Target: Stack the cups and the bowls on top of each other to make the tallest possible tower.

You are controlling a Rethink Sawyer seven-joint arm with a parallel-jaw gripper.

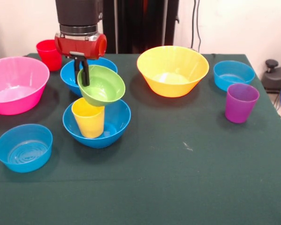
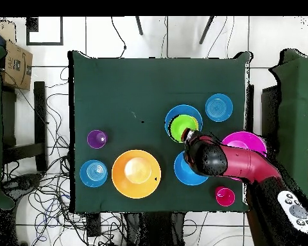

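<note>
The tower is barely begun: a yellow cup (image 1: pixel 88 117) stands in a blue bowl (image 1: pixel 97 123) near the tabletop's (image 1: pixel 178 178) left centre. The gripper (image 1: pixel 83 74) has its fingers pinched on the rim of a tilted green bowl (image 1: pixel 102 85) just above the cup. The remaining bowls look empty; purple cup (image 1: pixel 241 102) and red cup (image 1: pixel 49 54) stand apart.

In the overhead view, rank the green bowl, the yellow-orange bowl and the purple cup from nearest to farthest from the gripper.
1. Green bowl, held at the gripper, over the yellow cup.
2. Yellow-orange bowl, toward the picture's left, near the table's lower edge.
3. Purple cup, farther left.
</note>
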